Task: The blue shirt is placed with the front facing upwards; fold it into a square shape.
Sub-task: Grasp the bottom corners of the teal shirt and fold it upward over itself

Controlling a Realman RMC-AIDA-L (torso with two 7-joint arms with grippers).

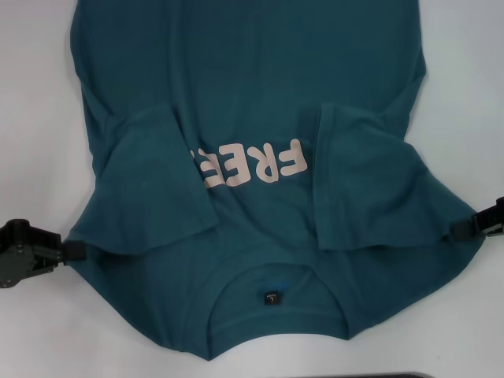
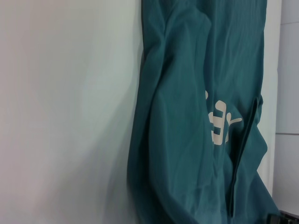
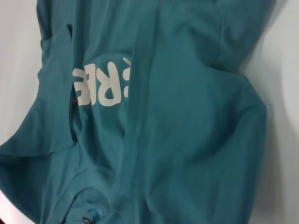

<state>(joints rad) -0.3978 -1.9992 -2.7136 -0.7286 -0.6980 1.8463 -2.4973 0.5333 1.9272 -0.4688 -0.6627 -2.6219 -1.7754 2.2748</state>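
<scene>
collar [image 1: 272, 295] nearest | blue shirt [image 1: 252, 94] sleeves folded inward | white table [image 1: 39, 118]

I see the blue shirt [image 1: 244, 102] lying flat, front up, on the white surface [image 1: 31, 118], collar and dark label nearest me. Both short sleeves are folded inward over the chest, the left one partly covering the pale block lettering.
</scene>
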